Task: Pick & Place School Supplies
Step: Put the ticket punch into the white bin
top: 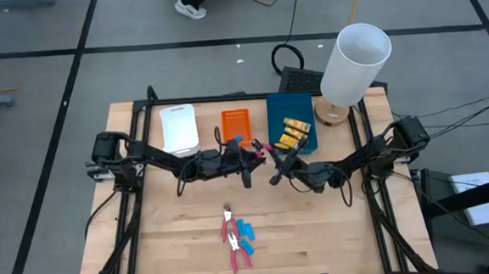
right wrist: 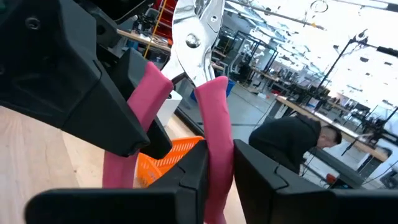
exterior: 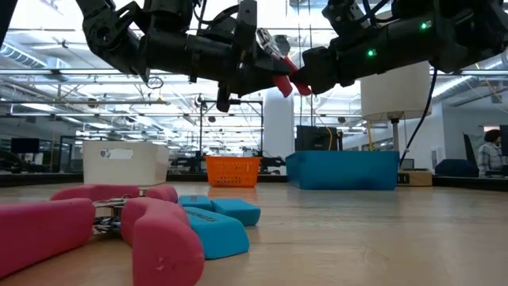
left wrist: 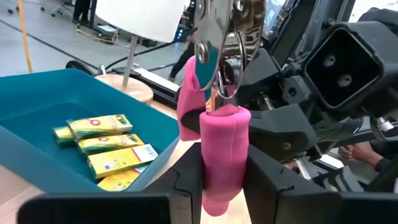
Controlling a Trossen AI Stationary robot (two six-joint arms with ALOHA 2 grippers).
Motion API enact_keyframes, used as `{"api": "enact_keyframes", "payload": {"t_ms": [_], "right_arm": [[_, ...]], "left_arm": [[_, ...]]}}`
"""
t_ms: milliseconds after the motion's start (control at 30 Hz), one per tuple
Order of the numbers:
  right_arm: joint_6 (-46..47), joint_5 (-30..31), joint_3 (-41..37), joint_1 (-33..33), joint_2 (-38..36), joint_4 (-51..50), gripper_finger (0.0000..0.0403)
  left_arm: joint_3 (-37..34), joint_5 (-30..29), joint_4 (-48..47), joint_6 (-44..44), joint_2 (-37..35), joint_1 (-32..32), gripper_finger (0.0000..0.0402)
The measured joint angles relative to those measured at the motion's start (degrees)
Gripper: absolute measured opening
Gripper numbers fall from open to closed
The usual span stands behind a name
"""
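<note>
The wooden tabletop (top: 318, 234) is spanned by two dark arms that meet above its middle. At the far edge a white tray (top: 178, 128), an orange tray (top: 234, 123) and a blue tray (top: 279, 118) are lined up side by side, with a white lamp (top: 355, 62) just beyond the blue one. Yellow packets (top: 294, 133) are seen lying inside the blue tray.

A pair of pink-handled pliers (left wrist: 214, 134) is held in the air between the two arms, in front of the orange and blue trays. The left claw (top: 248, 164) is closed narrowly on one pink handle, as the left wrist view shows. The right claw (top: 281, 170) is likewise closed on the other handle, the fingers (right wrist: 255, 180) being pressed against the pink grip in the right wrist view.

Near the front of the tabletop, two more pink-handled tools (top: 233, 237) are left lying, with small light-blue pieces (top: 247, 231) just beside them, touching in the low view.

A person in dark clothing (right wrist: 292, 146) is seen bent over in the room behind.
</note>
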Motion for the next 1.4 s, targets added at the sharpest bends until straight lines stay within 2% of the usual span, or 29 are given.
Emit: {"api": "enact_keyframes", "payload": {"t_ms": [100,267,400,533,633,700,833,967,1200,1333,1400], "right_arm": [[3.2,-0.3,0.0,0.3,0.0,-1.0,0.0084],[7.7,-0.7,0.0,0.8,-1.1,-1.1,0.0148],[11.4,-1.2,0.0,1.5,-3.6,-3.2,0.0195],[13.3,-0.9,0.0,2.7,-7.5,-9.4,0.0222],[15.5,-1.8,0.0,4.1,-10.9,-14.4,0.0230],[16.9,-4.4,0.0,4.9,-13.3,-18.7,0.0230],[21.9,-14.2,0.0,5.9,-18.8,-27.7,0.0225],[26.8,-24.9,0.0,5.8,-23.7,-35.7,0.0217],[30.7,-26.7,-1.3,6.2,-26.5,-41.0,0.0212],[33.2,-32.2,-4.7,6.3,-27.2,-39.0,0.0212],[33.7,-32.4,-6.4,6.3,-27.4,-37.1,0.0212]], "left_arm": [[-0.1,-0.1,0.0,0.2,0.0,0.0,0.0081],[-0.1,-3.0,-1.7,1.7,-1.9,0.1,0.0081],[-0.1,-5.1,-5.1,3.9,-6.0,0.4,0.0081],[-0.1,-5.4,-12.8,6.5,-11.6,0.2,0.0081],[-1.0,-6.2,-16.8,8.0,-16.2,0.0,0.0081],[-3.1,-7.5,-18.9,8.8,-19.7,-0.5,0.0081],[-10.1,-9.9,-19.1,9.2,-26.7,-2.1,0.0081],[-18.2,-16.2,-18.8,6.0,-34.6,-3.7,0.0081],[-29.1,-22.7,-19.8,-1.0,-47.0,-6.2,0.0081],[-32.4,-25.7,-23.9,-5.4,-52.6,-6.2,0.0081],[-33.0,-26.4,-27.0,-8.7,-54.6,-5.6,0.0081]]}}
